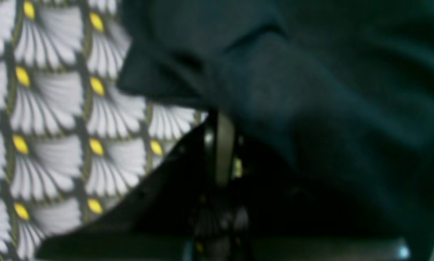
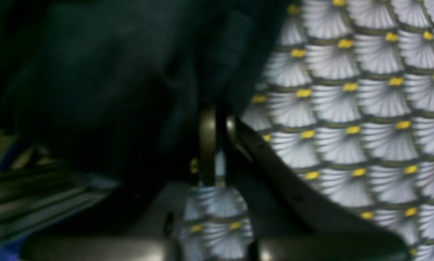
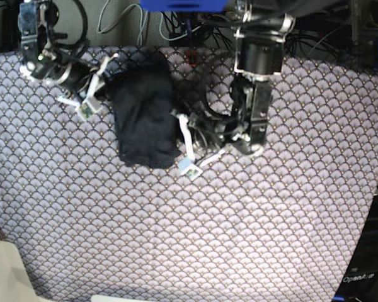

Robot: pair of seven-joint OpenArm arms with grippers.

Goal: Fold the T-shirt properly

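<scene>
With both the left gripper [image 1: 220, 145] and the right gripper [image 2: 213, 145] pinched tight on the T-shirt [image 3: 145, 113], the thin fabric could slip out, and the fold would collapse on the cloth [image 3: 239, 220].

Both arms reach inward, left gripper [image 1: 220, 145] and right gripper [image 2: 215, 145] apparently clamped.

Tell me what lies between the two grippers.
In the base view, only the T-shirt spans from the right gripper to the left gripper, each shut on an edge.

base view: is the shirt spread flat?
No. The T-shirt is folded into a compact rectangle between the two arms, on the patterned cloth.
</scene>
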